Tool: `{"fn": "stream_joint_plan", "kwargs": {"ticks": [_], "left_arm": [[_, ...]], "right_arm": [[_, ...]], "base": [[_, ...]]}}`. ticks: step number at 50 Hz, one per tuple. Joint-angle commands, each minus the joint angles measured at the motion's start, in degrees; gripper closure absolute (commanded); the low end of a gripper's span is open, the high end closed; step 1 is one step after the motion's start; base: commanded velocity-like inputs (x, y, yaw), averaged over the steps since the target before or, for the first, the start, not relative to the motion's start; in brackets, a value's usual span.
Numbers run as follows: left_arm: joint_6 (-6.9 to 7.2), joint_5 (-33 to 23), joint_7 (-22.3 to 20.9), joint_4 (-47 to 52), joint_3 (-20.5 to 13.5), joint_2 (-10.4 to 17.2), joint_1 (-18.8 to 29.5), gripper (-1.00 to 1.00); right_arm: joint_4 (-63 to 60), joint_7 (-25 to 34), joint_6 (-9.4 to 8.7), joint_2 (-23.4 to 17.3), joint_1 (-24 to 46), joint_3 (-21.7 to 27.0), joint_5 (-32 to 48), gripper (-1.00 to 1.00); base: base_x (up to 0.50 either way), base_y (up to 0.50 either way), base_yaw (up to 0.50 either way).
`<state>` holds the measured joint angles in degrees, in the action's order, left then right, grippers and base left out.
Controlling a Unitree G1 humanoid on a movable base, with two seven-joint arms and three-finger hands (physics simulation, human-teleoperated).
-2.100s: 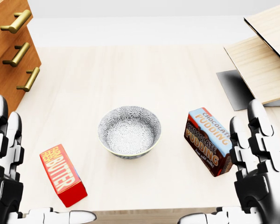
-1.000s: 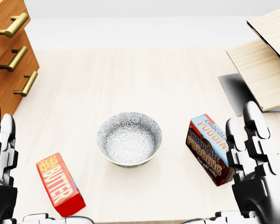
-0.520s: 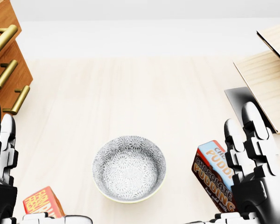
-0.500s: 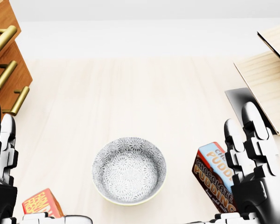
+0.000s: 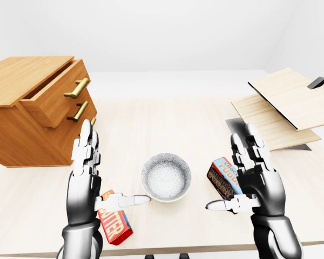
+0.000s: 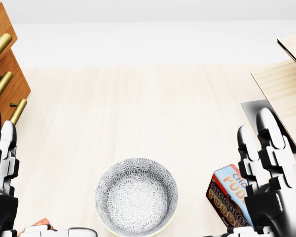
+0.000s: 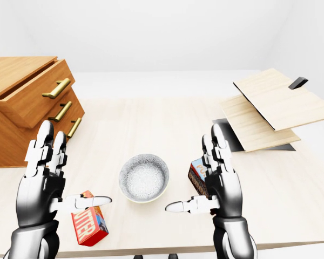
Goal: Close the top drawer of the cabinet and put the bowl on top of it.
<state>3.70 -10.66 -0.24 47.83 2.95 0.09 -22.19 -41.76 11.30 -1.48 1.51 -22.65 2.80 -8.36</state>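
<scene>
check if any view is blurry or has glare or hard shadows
Head view: sharp, evenly lit, no glare, barely any shadow under the bowl. Left-eye view: equally crisp; the grey patch under the wooden boards may be shadow.

The left hand [image 5: 84, 181] and right hand [image 5: 263, 182] stand upright at the bottom of the left-eye view, on raised forearms, palms facing each other, fingers straight and spread, thumbs pointing inward, gripping nothing
</scene>
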Motion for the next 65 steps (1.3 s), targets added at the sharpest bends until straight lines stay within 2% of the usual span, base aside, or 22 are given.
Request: {"fn": "stream_joint_plan", "kwargs": {"ticks": [1, 10, 11, 12, 22, 26, 62, 63, 65], "left_arm": [[-0.04, 0.0, -0.2, 0.2, 0.0, 0.0, -0.2, -1.00], [-0.03, 0.0, -0.2, 0.2, 0.1, 0.0, -0.2, -1.00], [0.10, 0.2, -0.3, 0.1, -0.1, 0.0, 0.0, -1.00], [0.10, 0.2, -0.4, 0.1, -0.2, 0.0, 0.0, -1.00], [0.11, 0.0, -0.4, -0.1, -0.2, -0.1, 0.1, -1.00], [0.01, -0.1, -0.3, 0.0, -0.1, -0.1, 0.0, -1.00], [0.05, -0.3, -0.2, -0.2, 0.0, 0.0, 0.1, -1.00], [1.30, 0.4, -1.3, -6.4, -0.6, 0.4, 6.0, -1.00], [1.30, 0.4, -1.4, -6.8, -0.7, 0.3, 6.3, -1.00]], "right_arm": [[1.2, 0.1, 2.31, 0.0, 0.1, 0.1, -0.3, -1.00], [1.3, 0.0, 2.43, 0.0, 0.1, 0.1, -0.3, -1.00], [2.4, -1.3, 4.62, 0.4, 0.3, -0.5, 2.6, -1.00], [2.5, -1.6, 4.98, 0.3, 0.3, -0.6, 3.0, -1.00], [2.9, -1.9, 5.50, -0.2, 0.3, -0.8, 2.7, -1.00], [3.0, -1.9, 6.26, -0.3, -0.2, -1.2, 3.0, -1.00], [3.2, -2.4, 6.48, -0.6, -0.5, -1.7, 3.4, -1.00], [2.4, -1.6, 5.90, -0.8, -1.0, -1.9, 1.7, -1.00], [2.3, -1.5, 5.83, -0.8, -1.0, -1.9, 1.6, -1.00]], "base": [[0.00, 0.00, 0.00], [0.00, 0.00, 0.00], [0.00, 0.00, 0.00], [0.00, 0.00, 0.00], [0.00, 0.00, 0.00], [0.00, 0.24, 0.00], [0.00, 0.26, 0.00], [0.00, 0.00, 0.00], [0.00, 0.00, 0.00]]}}
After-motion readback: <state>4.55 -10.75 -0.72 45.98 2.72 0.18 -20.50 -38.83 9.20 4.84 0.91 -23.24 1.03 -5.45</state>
